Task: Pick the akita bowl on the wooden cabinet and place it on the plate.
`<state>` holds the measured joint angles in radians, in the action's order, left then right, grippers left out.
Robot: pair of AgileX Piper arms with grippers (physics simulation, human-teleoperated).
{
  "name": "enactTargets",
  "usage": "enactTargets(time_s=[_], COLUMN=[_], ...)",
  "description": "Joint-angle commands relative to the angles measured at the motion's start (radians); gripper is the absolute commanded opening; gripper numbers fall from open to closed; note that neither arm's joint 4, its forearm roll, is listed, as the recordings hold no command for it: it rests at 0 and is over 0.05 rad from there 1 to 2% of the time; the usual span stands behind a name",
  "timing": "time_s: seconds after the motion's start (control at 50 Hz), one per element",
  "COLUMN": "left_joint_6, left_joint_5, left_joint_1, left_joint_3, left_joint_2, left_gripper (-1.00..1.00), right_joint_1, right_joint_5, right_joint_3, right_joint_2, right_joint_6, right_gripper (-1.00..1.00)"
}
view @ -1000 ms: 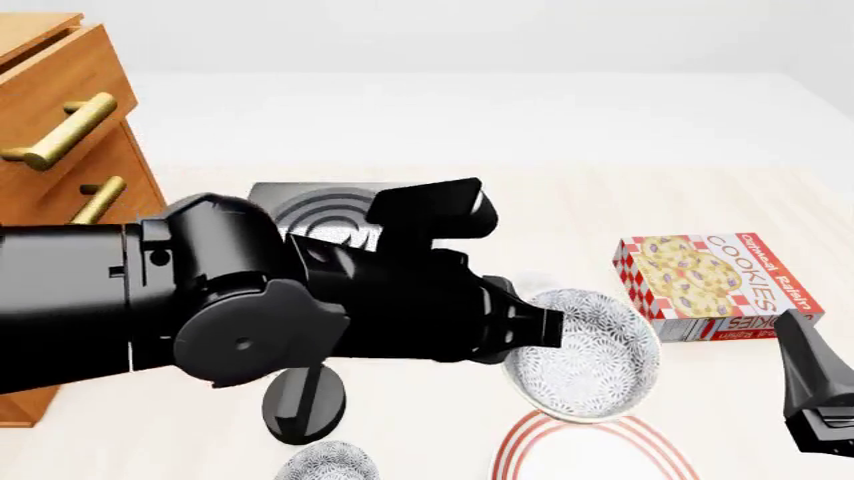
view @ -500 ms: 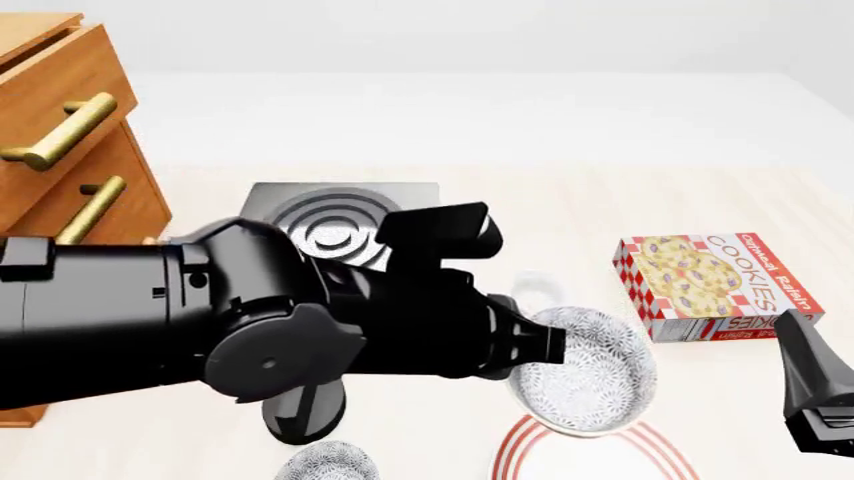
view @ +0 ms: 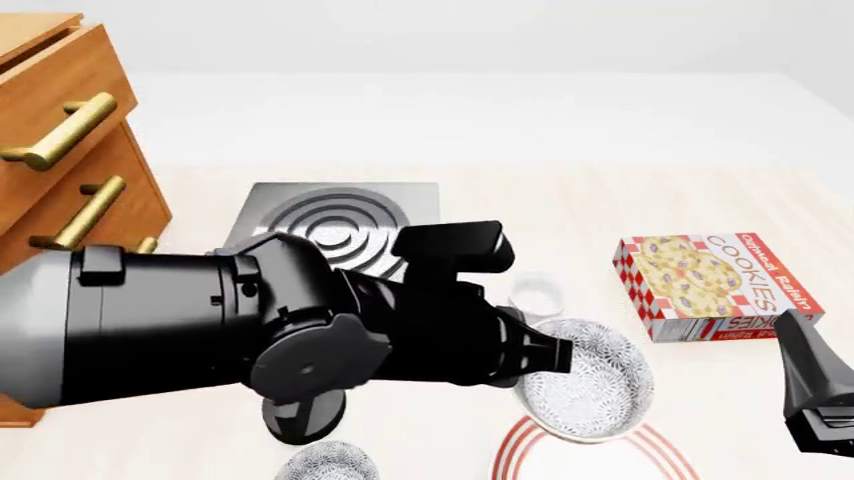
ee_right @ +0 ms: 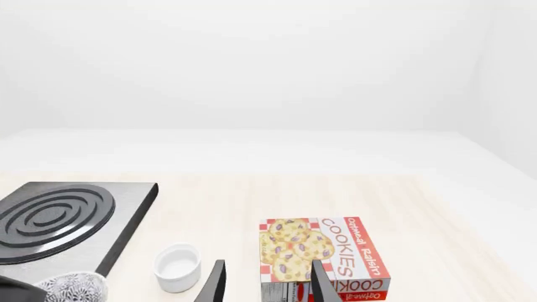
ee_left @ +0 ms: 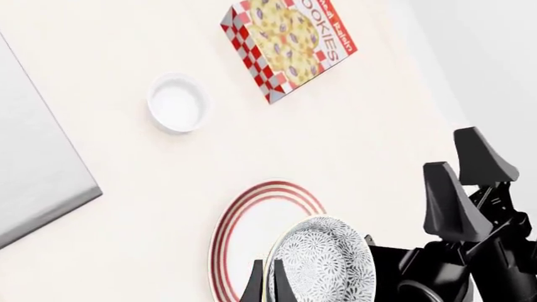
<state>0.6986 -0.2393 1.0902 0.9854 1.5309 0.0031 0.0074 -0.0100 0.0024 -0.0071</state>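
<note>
nearest the camera in the front view, a second speckled bowl [view: 328, 464] peeks in at the bottom edge, sitting on the table [view: 627, 205] just below a black arm base [view: 304, 405]. right beside that, the plate [view: 638, 449] with its red rings lies flat on the table, half cut off by the frame. over at the right edge, the right gripper [view: 817, 395] hangs idle near the table's edge; its wrist view shows the two fingers [ee_right: 213, 284] spread apart with nothing between them, the cookie box showing through the gap.

now the action: the left gripper [view: 545, 352] has the akita bowl [view: 583, 379] pinched by its rim, fingers nearly together on the thin wall. the left wrist view shows it plainly, the two fingertips [ee_left: 253, 286] clamping either side of the bowl's edge, the bowl [ee_left: 323, 266] tilted and hanging over the plate [ee_left: 243, 239]. whether its lower edge touches the plate, i can't tell.

a little further out, a small white cup-like bowl [view: 537, 292] sits just behind the gripper, and the cookie box [view: 707, 284] lies flat to the right. beyond them the grey stove [view: 334, 222] with its silver rings. far left, the wooden cabinet [view: 67, 170] stands tall, brass handles catching the light.
</note>
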Motion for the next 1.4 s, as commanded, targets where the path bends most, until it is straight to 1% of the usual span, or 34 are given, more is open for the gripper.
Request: enactTargets(time_s=[0.02,0.56,0.86,1.4], left_joint_6=[-0.001,0.018,0.027,0.041], left_joint_5=[0.007,0.041,0.06,0.083], left_joint_1=[0.007,0.029,0.043,0.037], left_joint_3=[0.014,0.014,0.03,0.038], left_joint_2=[0.022,0.078,0.129,0.163], left_gripper=[-1.0,-1.0,-1.0,-1.0], right_joint_1=[0.0,0.0,0.0,0.0], right_joint_5=[0.0,0.0,0.0,0.0], right_joint_3=[0.0,0.0,0.0,0.0], right_joint_2=[0.0,0.0,0.0,0.0], right_joint_6=[0.0,0.0,0.0,0.0], right_gripper=[1.0,1.0,1.0,1.0])
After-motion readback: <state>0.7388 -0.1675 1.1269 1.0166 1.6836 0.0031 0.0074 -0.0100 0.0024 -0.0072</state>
